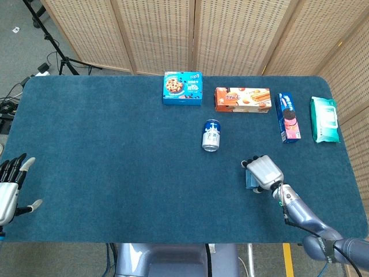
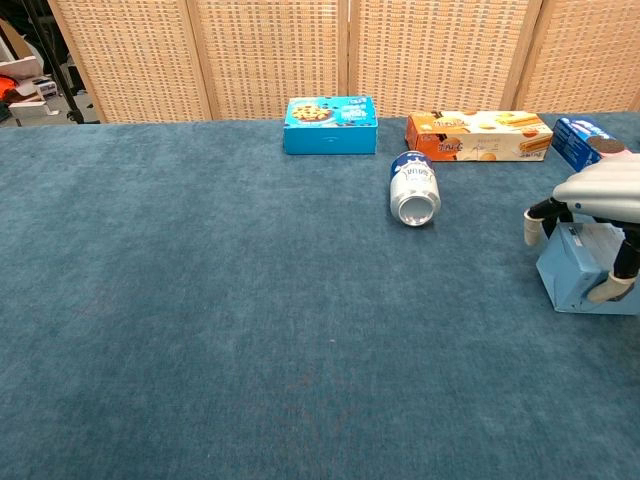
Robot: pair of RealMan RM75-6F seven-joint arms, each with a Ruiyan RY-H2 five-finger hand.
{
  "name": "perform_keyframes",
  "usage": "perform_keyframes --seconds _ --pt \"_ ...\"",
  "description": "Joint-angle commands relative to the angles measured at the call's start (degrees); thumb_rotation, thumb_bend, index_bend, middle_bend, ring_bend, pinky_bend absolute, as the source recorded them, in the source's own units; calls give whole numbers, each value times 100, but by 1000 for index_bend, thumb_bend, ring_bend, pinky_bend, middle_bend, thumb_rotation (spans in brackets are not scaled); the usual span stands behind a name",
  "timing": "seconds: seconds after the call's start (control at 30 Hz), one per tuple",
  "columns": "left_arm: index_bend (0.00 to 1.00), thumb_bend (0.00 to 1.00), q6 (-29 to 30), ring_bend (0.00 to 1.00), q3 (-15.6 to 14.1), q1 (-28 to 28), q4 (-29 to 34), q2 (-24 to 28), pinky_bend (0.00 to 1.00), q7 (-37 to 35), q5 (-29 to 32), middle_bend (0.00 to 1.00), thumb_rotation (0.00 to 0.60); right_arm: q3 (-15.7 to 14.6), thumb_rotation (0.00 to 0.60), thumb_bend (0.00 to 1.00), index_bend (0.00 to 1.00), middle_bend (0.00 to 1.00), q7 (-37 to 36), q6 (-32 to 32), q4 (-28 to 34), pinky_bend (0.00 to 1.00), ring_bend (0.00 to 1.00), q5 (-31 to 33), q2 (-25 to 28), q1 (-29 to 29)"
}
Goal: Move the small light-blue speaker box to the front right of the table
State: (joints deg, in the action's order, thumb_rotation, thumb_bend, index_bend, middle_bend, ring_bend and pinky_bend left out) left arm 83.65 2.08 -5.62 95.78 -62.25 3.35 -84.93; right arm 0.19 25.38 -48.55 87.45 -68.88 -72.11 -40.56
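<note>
The small light-blue speaker box (image 2: 578,272) stands on the blue table at the right, a little in from the front edge. My right hand (image 2: 605,190) lies over its top, with fingers (image 2: 534,222) curled down its left side and the thumb pressed on its front face, so it grips the box. In the head view the right hand (image 1: 265,171) covers most of the box (image 1: 251,180). My left hand (image 1: 10,187) hangs off the table's front left corner, fingers apart and holding nothing.
A drink can (image 1: 211,135) lies on its side mid-table. Along the back stand a blue cookie box (image 1: 183,88), an orange biscuit box (image 1: 243,99), an Oreo pack (image 1: 288,117) and a green wipes pack (image 1: 324,119). Wicker screens stand behind the table.
</note>
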Motion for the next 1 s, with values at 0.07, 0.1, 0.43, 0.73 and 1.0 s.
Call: perform_keyframes --seconds 0.07,0.1,0.43,0.73,1.0 --pt "0 0 6 0 -2 1 5 -3 0 10 -7 0 600 -74 600 310 390 488 -505 -283 -206 536 425 -576 -23 159" --pt "0 0 11 0 -4 3 6 -4 0 15 -12 0 600 -81 600 327 391 489 -689 -367 -225 536 426 -729 -12 198" --pt "0 0 -5 0 -21 -5 4 -21 0 50 -30 0 600 62 600 412 404 501 -4004 -1898 -910 536 426 -2043 -324 666" --pt "0 0 20 0 -64 -4 94 -97 0 264 -113 0 600 189 600 467 405 504 -6795 -2923 -2130 536 426 -2353 -1076 984" --pt "0 0 -40 0 -47 -31 113 -181 0 453 -32 0 600 63 600 503 405 503 -7870 -3058 -3470 536 426 -2387 -1991 1159"
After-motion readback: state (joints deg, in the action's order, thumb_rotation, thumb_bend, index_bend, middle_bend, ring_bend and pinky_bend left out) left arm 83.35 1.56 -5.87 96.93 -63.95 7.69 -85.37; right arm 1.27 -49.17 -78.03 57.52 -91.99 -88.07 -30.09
